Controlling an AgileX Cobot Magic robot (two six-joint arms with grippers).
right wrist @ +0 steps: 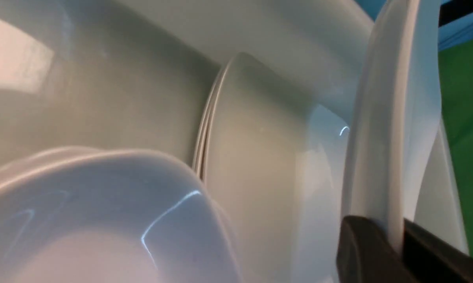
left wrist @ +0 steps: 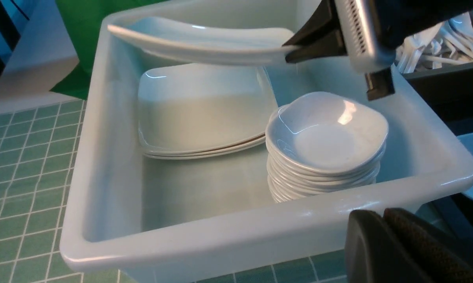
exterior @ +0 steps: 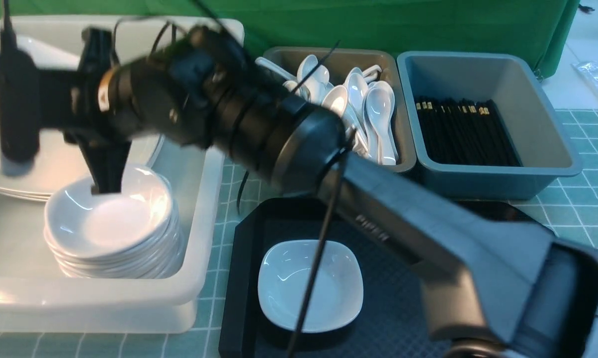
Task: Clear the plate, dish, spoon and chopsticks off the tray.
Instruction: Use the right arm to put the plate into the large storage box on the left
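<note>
Two closed pincers: right pincer (right wrist: 395,239) clamps the plate (left wrist: 197,41) (left pincer (left wrist: 383,216) holds nothing).

right gripper (right wrist: 393,232) pinched tight, left gripper (left wrist: 383,217) closed

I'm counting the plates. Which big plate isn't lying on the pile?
The plate pinched by its rim in the right gripper: it hangs above the stacked plates in the white bin.

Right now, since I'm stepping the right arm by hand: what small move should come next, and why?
Probably lower the right gripper a little. It is shut on the rim of the plate, which hangs above the plate stack in the white bin and is not yet resting on it.
</note>
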